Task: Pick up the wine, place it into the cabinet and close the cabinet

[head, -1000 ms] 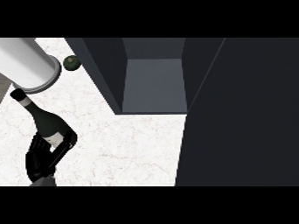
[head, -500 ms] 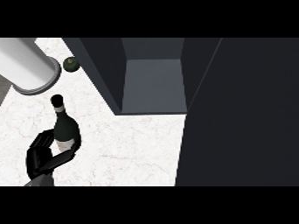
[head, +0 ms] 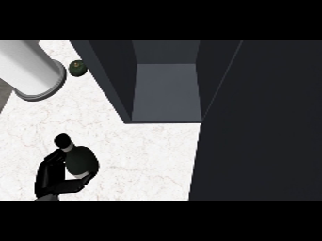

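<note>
**Wine bottle held over the marble counter, cabinet standing open**

The wine bottle (head: 80,159) is seen from above at the lower left of the head view, its dark green body rounded and its black top pointed up and to the left. It is held by the left hand (head: 52,178), whose black fingers are curled round the bottle's left and lower sides. The right hand is not seen in the view.

The counter (head: 143,150) is shown as a white surface with faint pink-grey veining. The open cabinet (head: 165,89) is set at the back of it, with a grey floor inside and dark side walls. The right part of the view is filled by a large dark panel (head: 275,122), which may be the cabinet's door, though this cannot be told for certain. The bottle is well apart from the cabinet's opening, to its lower left.

At the upper left a white cylinder (head: 25,68) is seen, tilted across the corner. Just beside it, near the cabinet's left wall, a small dark green round object (head: 77,68) is resting on the counter.
</note>
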### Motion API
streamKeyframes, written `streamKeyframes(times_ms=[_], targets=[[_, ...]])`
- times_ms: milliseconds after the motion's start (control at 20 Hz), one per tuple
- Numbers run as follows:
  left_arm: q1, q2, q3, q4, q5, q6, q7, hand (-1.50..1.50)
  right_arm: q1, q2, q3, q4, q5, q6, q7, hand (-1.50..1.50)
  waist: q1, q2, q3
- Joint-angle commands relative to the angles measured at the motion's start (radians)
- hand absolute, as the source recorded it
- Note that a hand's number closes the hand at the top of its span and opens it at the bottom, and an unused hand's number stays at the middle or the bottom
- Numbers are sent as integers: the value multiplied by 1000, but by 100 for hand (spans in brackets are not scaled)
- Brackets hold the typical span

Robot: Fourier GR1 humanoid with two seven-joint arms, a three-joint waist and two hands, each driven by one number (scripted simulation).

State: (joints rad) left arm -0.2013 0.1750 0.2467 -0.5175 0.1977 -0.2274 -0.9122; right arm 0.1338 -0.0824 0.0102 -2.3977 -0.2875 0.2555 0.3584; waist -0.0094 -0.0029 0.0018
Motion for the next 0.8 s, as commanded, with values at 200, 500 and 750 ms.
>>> streamKeyframes(times_ms=[200,500,750], targets=[[91,-60,-89,-212,-8,-38,49,150,48,26,26,-92,-4,-8,20,-150,10,0,-1],[224,-127,-169,-593,31,19,282,150,-22,-8,12,-104,-41,-40,113,-150,16,-1,-1],[329,-173,-253,-873,24,126,431,150,15,-11,-37,-86,-56,-9,47,-150,11,0,-1]])
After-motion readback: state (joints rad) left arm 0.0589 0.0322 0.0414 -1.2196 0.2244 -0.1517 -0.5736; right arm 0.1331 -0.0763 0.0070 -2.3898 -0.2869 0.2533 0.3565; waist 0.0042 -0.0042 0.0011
